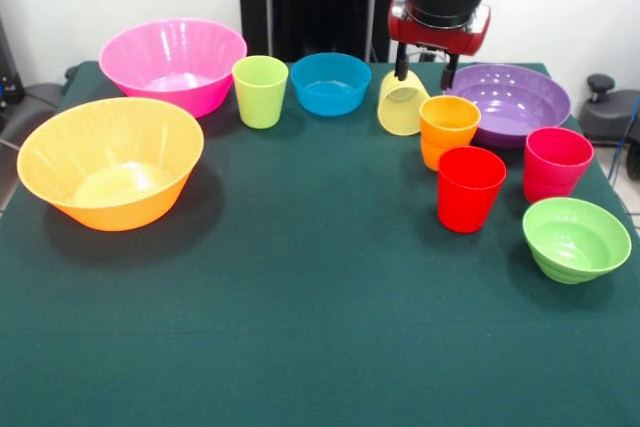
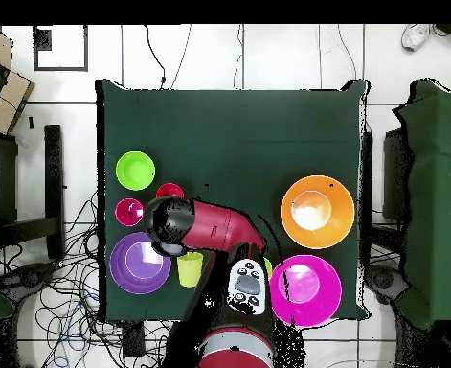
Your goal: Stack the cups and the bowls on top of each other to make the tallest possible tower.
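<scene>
Front view: pale yellow cup (image 1: 402, 105) tilted, rim down-left

Five cups (image 1: 470, 187) and five bowls (image 1: 110, 162) in all.
</scene>
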